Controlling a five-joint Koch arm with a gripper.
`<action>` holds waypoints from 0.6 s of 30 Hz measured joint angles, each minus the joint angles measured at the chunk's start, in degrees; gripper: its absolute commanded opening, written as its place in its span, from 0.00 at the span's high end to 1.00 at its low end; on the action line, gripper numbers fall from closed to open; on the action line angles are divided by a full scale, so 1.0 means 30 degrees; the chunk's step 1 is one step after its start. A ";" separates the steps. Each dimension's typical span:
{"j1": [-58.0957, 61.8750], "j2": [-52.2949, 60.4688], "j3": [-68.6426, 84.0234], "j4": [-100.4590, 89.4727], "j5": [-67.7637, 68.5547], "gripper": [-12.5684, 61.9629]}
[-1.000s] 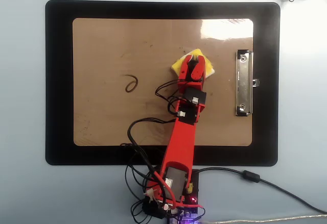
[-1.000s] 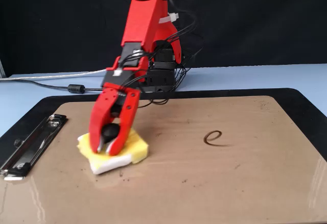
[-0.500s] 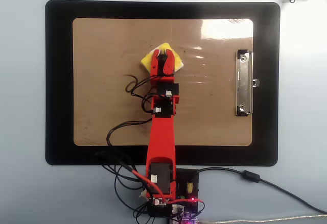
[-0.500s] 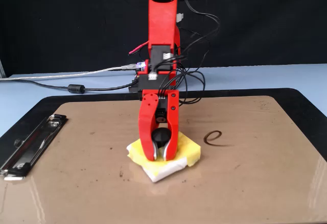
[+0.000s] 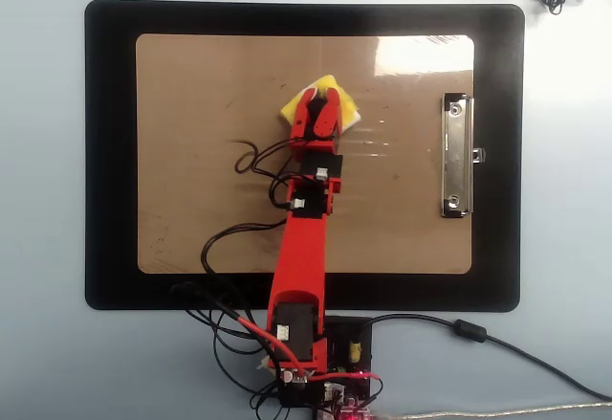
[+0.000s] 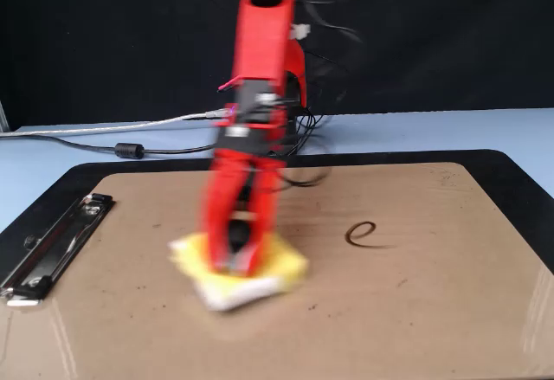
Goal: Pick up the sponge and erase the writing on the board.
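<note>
— Sponge is down flat on the board, about mid-width and a bit toward the far long edge in the overhead view, with the gripper clamped on it from above.

— So it's wiping, not picking up?

— Wiping, I'd say. The arm is blurred in the fixed view, so it's sweeping, and the jaws sit narrow on the pad.

— What's left of the writing?

— One dark loop, looks like a single letter. In the fixed view it sits to the right of the sponge, apart from it, not touching. In the overhead view the same curl is left of the gripper, partly behind the cables.

— Next move?

— Slide the pad across to that loop, pressing down so it stays flat, and not letting it twist out of the jaws.
</note>
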 measured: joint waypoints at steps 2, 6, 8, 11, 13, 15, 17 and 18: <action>-0.1523 0.0703 0.0938 -0.0029 -0.1553 0.94; -0.3896 0.5391 0.7061 -0.0088 -0.1904 0.94; -0.4189 0.8203 1.0107 -0.0117 -0.1934 0.94; -0.4365 1.2744 1.3828 0.0293 -0.1816 0.94; -0.4512 1.2480 1.3301 0.0352 -0.1787 0.94; -0.4512 0.9844 0.9902 0.0498 -0.1729 0.94; -0.4365 0.5479 0.5039 0.0381 -0.1348 0.94; -0.4219 0.3896 0.3750 0.0234 -0.1113 0.94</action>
